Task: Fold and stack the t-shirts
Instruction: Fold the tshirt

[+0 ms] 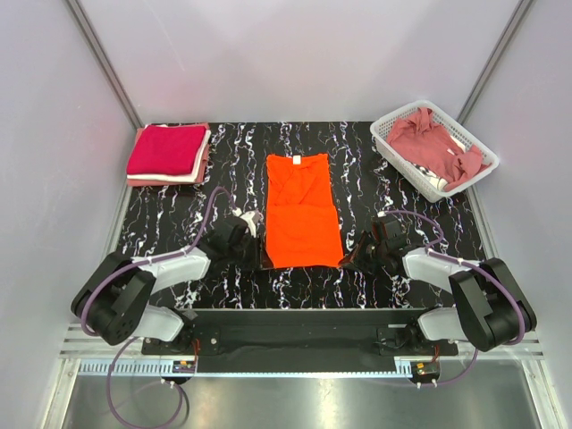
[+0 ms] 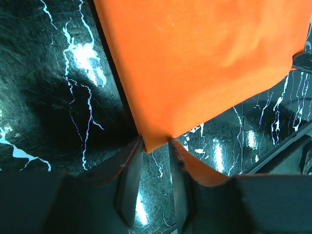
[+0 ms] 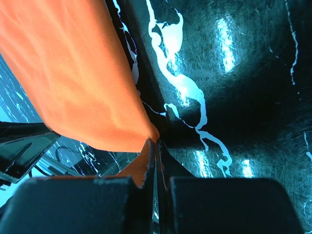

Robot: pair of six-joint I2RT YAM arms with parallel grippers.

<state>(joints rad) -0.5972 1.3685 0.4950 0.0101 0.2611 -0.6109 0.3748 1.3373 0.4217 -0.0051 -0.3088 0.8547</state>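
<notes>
**Arms working the orange shirt's near hem**

Left arm (image 1: pixel 134 286) and right arm (image 1: pixel 474 299) are crouching low at the near edge of the desk (image 1: pixel 179 214), both reaching inward. Between them the orange t-shirt (image 1: pixel 302 210) is lying flat mid-desk, folded to a narrow strip, with its collar pointing away. A folded stack (image 1: pixel 168 152), crimson on top, is sitting at the far left. A dusty rose shirt (image 1: pixel 429 141) is lying crumpled in the white basket (image 1: pixel 444 190) at the far right.

The right fingers (image 3: pixel 146 163) are pressing closed on the hem's near right corner. The left fingers (image 2: pixel 129 170) are standing apart around the near left corner, and I cannot tell whether they are biting it.

The hem-to-collar fold seems to be the step in hand. Doing it well is calling for securing the left grip first, then raising both corners together and level. The hem should be kept taut, and the edges laid square before letting go
</notes>
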